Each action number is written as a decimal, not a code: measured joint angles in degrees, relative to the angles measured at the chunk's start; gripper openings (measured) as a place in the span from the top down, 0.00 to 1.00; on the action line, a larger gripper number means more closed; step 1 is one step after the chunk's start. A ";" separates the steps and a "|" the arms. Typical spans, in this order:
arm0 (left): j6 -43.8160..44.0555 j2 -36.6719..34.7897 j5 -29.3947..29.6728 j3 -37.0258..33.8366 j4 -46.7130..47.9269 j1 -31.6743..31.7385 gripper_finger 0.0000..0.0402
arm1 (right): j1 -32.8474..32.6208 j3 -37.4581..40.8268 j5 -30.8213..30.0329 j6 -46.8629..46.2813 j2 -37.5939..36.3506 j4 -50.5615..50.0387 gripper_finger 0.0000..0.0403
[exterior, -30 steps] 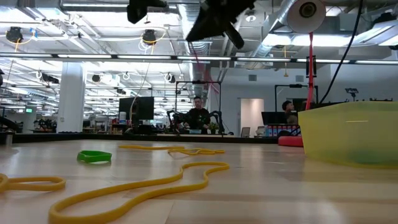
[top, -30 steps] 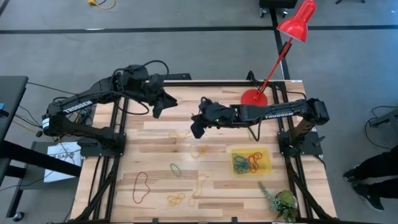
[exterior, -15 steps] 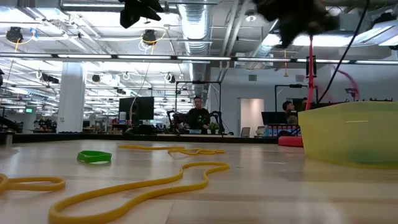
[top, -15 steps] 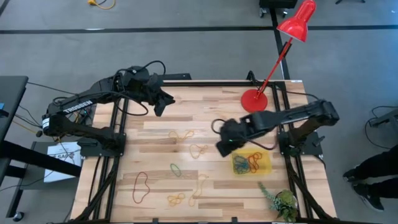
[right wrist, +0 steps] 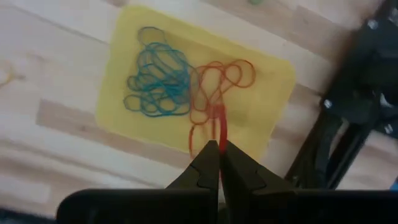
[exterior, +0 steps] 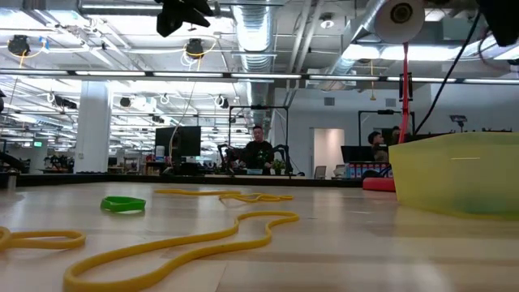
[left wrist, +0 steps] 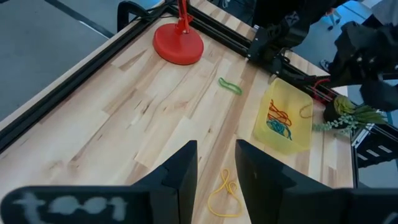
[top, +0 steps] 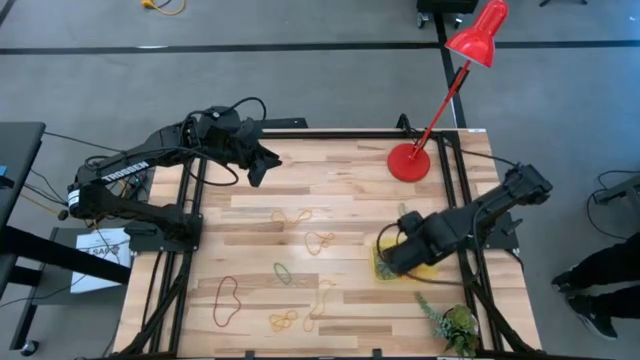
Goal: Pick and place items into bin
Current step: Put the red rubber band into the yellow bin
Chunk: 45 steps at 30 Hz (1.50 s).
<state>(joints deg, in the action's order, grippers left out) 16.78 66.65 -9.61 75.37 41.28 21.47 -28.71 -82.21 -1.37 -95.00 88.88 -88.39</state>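
Slatted wooden tabletop point(top: 340, 190): right gripper point(right wrist: 214, 151) hovering over translucent yellow plastic bin point(right wrist: 127, 127), pinching light, floppy red rubber band point(right wrist: 219, 127). Left gripper point(left wrist: 214, 163) waiting, parted, near far-left corner.

Yellow bin point(right wrist: 124, 118) w/ blue+red bands point(right wrist: 158, 87); others loose on table.

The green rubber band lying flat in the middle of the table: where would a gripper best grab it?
Probably from straight above, pinching across one thin side of the green rubber band. It lies flat on the table as a narrow loop, apart from its neighbours, so only a downward pinch could catch it.
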 joint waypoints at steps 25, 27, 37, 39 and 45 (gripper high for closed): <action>3.19 0.00 -1.55 0.00 0.37 -0.04 0.76 | 0.19 20.43 -2.12 -8.60 -11.16 17.39 1.00; 3.40 0.00 -1.53 0.00 0.37 -0.04 0.76 | 0.83 22.22 -3.10 -7.99 -10.51 20.35 1.00; 3.88 0.00 -0.37 0.00 0.33 -0.04 0.76 | 2.26 24.48 -0.98 -4.02 -3.06 25.69 1.00; 3.88 0.00 -0.35 0.00 0.35 -0.03 0.76 | 2.23 24.48 -0.94 -3.98 -1.93 25.47 1.00; 3.88 0.00 -0.33 0.00 0.35 -0.02 0.76 | 2.27 24.49 1.10 -5.68 -0.34 21.83 1.00</action>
<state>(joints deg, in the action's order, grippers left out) 20.67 66.65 -9.93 75.37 41.63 21.45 -26.44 -57.73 -0.27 -100.69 88.54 -66.56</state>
